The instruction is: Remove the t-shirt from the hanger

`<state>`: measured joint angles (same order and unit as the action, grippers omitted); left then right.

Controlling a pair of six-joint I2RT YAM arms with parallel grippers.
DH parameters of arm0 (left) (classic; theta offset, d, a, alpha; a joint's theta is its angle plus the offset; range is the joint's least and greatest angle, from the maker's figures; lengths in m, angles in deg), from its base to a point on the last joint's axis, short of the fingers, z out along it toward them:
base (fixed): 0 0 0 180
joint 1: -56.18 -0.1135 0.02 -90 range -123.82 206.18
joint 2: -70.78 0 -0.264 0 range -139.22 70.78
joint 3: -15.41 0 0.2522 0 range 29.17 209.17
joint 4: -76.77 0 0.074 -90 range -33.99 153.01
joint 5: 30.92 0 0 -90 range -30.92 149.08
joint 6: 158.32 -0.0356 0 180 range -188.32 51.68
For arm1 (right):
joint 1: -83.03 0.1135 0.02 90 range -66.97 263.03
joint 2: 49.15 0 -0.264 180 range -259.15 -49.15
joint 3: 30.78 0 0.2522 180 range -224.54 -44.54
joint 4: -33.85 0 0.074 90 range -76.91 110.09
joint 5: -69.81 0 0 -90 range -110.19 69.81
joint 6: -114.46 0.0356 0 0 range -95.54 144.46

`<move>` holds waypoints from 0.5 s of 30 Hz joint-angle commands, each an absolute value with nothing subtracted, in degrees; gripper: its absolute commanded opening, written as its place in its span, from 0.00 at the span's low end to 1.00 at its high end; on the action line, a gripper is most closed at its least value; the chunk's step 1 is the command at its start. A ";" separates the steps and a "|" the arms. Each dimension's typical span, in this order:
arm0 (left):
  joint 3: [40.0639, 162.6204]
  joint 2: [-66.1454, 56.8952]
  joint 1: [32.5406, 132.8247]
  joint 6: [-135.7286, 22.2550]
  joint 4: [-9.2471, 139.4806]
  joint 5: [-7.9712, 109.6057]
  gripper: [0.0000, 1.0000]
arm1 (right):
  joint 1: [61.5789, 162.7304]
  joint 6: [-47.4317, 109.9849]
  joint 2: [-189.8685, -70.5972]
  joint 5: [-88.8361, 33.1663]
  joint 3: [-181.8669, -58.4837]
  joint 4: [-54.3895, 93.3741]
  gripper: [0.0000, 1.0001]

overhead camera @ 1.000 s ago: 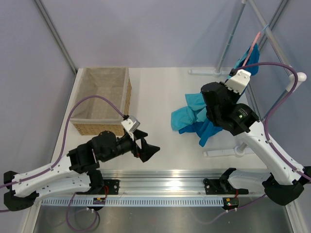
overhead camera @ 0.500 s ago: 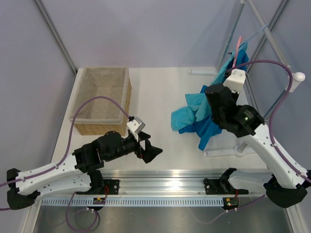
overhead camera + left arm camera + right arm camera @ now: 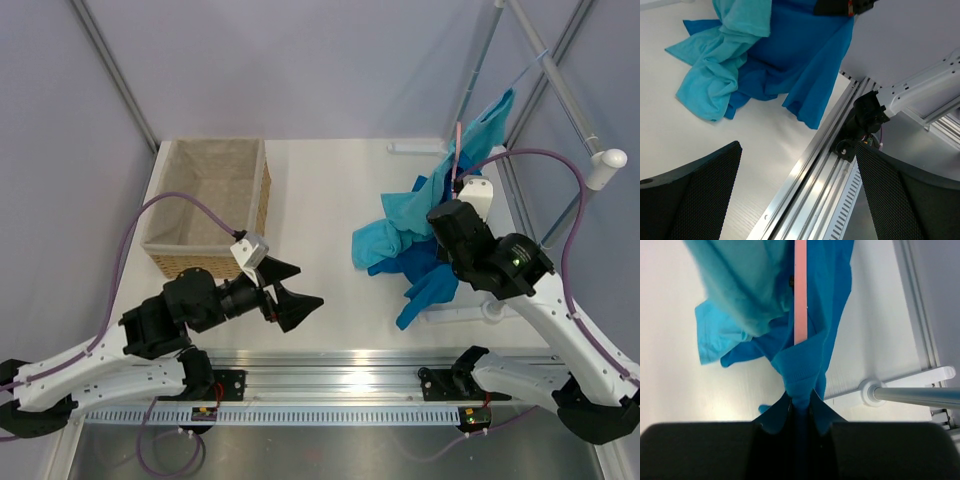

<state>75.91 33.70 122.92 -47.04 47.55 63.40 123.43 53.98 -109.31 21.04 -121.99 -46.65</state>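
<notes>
Top external view: the hanger (image 3: 457, 150) shows as a thin, stiff pink bar poking up beside the right arm (image 3: 500, 262), and soft cloth is bunched all around it. The t-shirt (image 3: 428, 282), deep royal blue and limp, droops off the arm's front end toward the table (image 3: 330, 180). A lighter teal shirt (image 3: 385, 238) stretches up from the table just beside it, touching. On the far left, a woven basket (image 3: 262, 195) with a cloth liner. The left gripper (image 3: 310, 286) hangs above bare table, well apart from the clothes, fingers spread wide.

Left wrist view: two broad black pads (image 3: 695, 200) with a fine mesh texture frame the shot, nothing between them. Beyond them the blue shirt hangs in smooth folds, its lower edge above the table near the ribbed aluminium rail (image 3: 812, 182).

Right wrist view: here's the action. The right gripper (image 3: 800, 407) is pressed together on a thick fold of the blue knit, pinching it right below the end of the pink bar, which is smooth, straight plastic. The cloth wraps both sides of that bar, so I judge the shirt is not off yet: grasp made, pull underway, the freeing left to do. The white rack foot (image 3: 900, 377) and its shiny tube sit close by on the right.
</notes>
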 commanded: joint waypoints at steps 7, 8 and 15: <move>82.17 35.18 123.07 -47.31 44.29 64.97 0.99 | 123.37 45.38 -99.17 -5.42 -119.51 -46.52 0.00; 82.43 35.45 123.15 -47.05 44.21 65.05 0.99 | 123.37 45.03 -98.90 -7.17 -120.38 -47.32 0.00; 82.26 36.77 123.16 -46.69 42.89 65.93 0.99 | 123.37 45.19 -98.19 -3.98 -124.34 -55.48 0.00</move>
<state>80.05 36.06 122.92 -47.00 42.72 64.49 123.02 47.77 -97.66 -0.32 -121.49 -50.08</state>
